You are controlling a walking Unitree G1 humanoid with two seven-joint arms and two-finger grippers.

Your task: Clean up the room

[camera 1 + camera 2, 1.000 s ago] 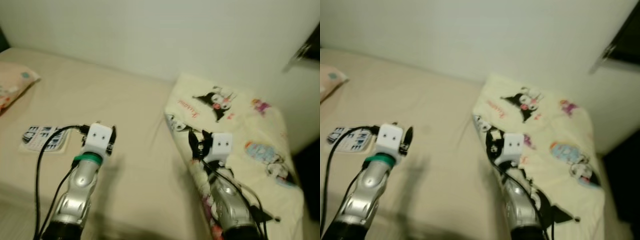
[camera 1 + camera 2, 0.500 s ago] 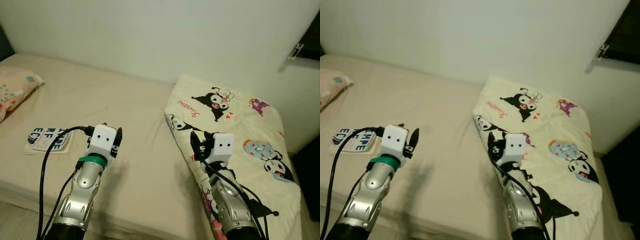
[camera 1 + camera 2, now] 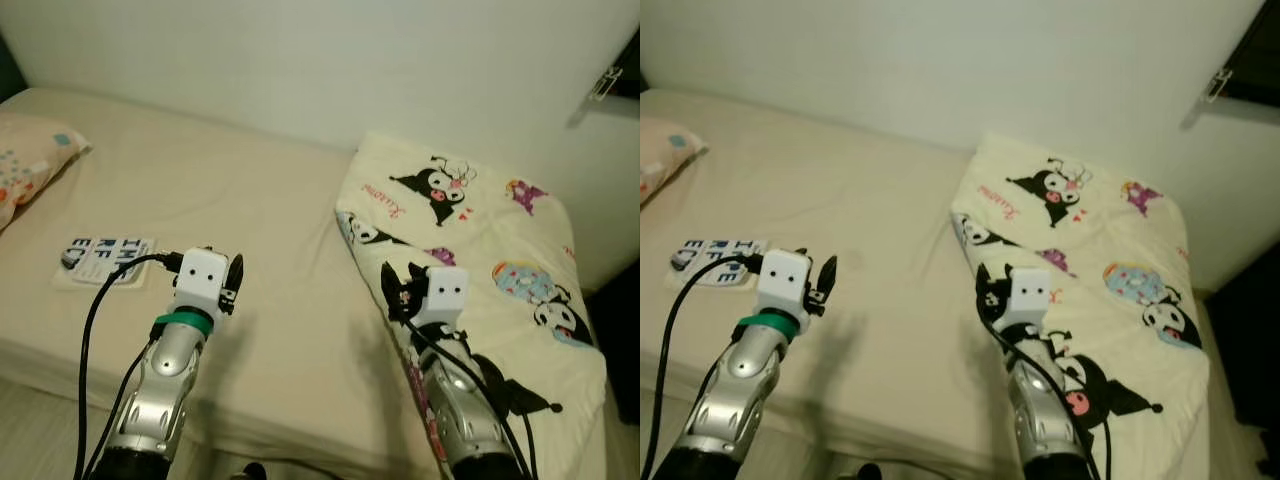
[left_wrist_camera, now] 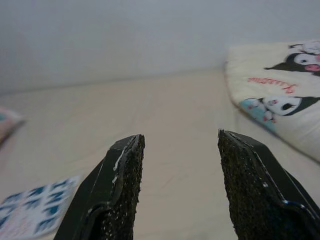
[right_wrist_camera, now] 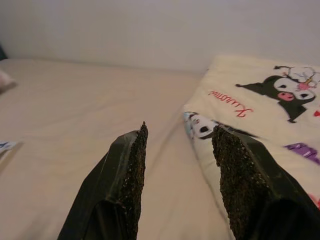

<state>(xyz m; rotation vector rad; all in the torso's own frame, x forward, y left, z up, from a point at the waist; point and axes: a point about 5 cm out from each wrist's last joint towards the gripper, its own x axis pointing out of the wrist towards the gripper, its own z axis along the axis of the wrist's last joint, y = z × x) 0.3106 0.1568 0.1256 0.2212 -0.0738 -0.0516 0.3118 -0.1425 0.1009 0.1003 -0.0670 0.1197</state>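
1. The whole picture has slid a bit since half a second ago, so the robot's head moved. The bed (image 3: 270,250) and the things on it did not move by themselves.
2. A second ago the picture was blurry. Now it is sharp, but I think the robot is still moving, backing away from the bed.
3. More of the near edge of the bed shows now, so the robot seems to have leaned or stepped back a little.
4. The left claw (image 4: 177,185) is held up over the bed, with its two black fingers apart and nothing between them.
5. The right claw (image 5: 177,180) is also apart and empty. It is held up near the edge of the cartoon blanket (image 3: 480,240).
6. The blanket lies in a folded heap on the right part of the bed, next to the wall.
7. A flat card with big letters (image 3: 105,258) lies on the bed, to the left of the left claw and apart from it. It may be a thing to tidy away.
8. A pillow (image 3: 25,170) lies at the far left, and the picture cuts most of it off.
9. The letters on the card are big enough to read.
10. Something dark sits at the bottom edge, on the floor, and I cannot tell what it is.
11. Nothing has been picked up, so the cleaning has hardly begun.
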